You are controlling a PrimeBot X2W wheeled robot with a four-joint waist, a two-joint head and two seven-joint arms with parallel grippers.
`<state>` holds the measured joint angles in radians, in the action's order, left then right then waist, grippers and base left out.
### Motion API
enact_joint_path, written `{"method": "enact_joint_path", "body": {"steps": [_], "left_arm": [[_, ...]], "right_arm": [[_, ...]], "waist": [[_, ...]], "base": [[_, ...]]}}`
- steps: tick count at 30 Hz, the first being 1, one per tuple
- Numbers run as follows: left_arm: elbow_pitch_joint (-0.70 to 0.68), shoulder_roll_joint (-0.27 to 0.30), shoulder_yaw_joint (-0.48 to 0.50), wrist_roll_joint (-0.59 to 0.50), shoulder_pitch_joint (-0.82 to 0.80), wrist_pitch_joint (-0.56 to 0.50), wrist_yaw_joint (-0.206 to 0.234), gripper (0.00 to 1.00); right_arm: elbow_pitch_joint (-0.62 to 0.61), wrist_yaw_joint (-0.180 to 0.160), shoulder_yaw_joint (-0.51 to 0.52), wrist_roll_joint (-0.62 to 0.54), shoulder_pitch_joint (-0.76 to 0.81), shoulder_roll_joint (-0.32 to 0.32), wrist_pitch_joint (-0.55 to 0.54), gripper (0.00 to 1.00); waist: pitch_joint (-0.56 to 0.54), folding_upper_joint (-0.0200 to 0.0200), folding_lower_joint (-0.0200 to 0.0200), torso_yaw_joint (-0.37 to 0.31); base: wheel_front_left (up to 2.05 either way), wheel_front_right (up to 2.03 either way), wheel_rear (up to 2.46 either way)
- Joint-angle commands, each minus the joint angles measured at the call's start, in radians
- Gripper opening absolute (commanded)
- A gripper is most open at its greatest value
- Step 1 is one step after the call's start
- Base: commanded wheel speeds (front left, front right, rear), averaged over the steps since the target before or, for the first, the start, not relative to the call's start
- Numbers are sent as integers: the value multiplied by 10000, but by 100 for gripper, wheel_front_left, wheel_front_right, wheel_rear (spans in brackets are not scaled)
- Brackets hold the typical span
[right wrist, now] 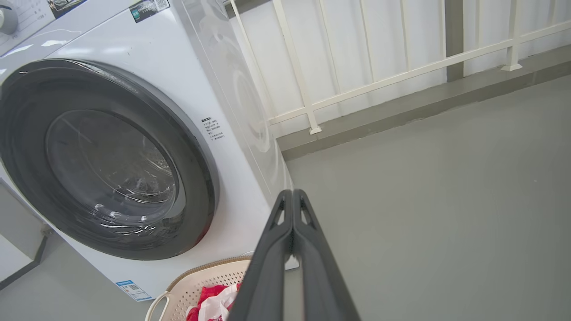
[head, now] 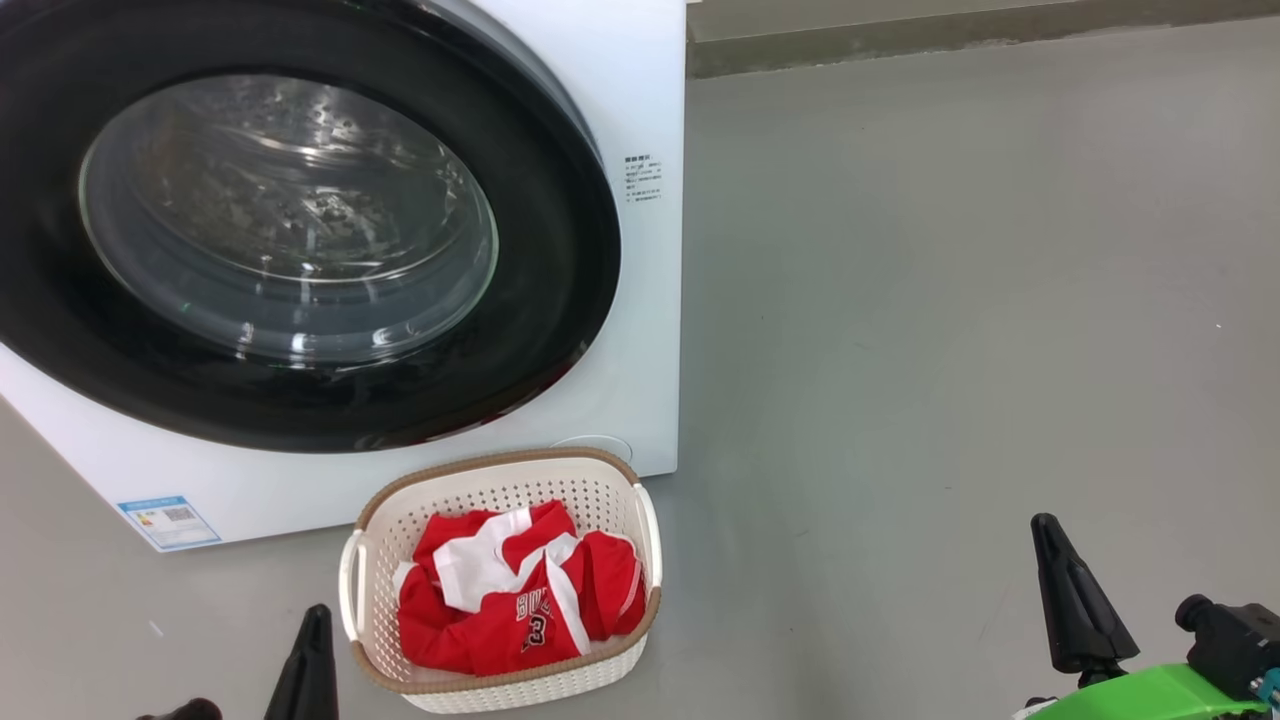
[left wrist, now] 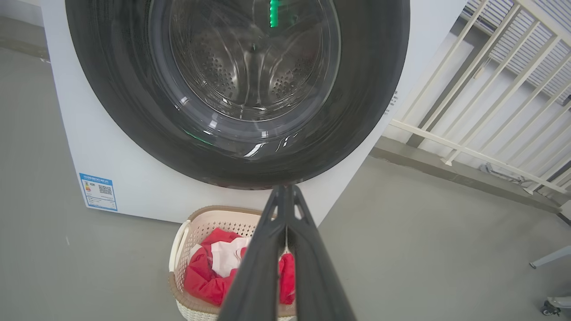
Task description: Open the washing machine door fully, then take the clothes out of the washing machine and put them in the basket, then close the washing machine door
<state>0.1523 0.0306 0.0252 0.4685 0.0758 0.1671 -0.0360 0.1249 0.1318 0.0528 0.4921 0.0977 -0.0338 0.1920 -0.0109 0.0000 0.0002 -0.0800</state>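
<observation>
1. Risk: left fingers, pressed together and empty, hang before the washer beside the basket; a stray swing could tip it.
2. Door lies shut on the washer; an uncaught latch might let it drift open.
3. Jersey sits in the basket at the washer's foot.
4. Right fingers, together and empty, hang right of the washer.
5. Count: one washer, door, basket, jersey; two finger pairs.

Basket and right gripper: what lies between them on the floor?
In the head view the stretch is bare grey floor from the basket to the right gripper.
</observation>
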Motion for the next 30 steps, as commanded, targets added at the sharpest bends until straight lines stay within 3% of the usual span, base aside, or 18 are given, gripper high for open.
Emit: {"method": "enact_joint_path", "body": {"steps": [1,30], "left_arm": [[-169,75,158,298,-404,-84,-92,0],[155,111,375,3573,-827,-888,-344,0]], "right_arm": [[-194,-3,-45,318,-418,-158,-49,0],[206,-5,-21,3661,-887,-282,-800,0]], "waist": [[2,0,-2,13],[43,0,-2,245]], "base": [[0,0,0],[0,0,0]]}}
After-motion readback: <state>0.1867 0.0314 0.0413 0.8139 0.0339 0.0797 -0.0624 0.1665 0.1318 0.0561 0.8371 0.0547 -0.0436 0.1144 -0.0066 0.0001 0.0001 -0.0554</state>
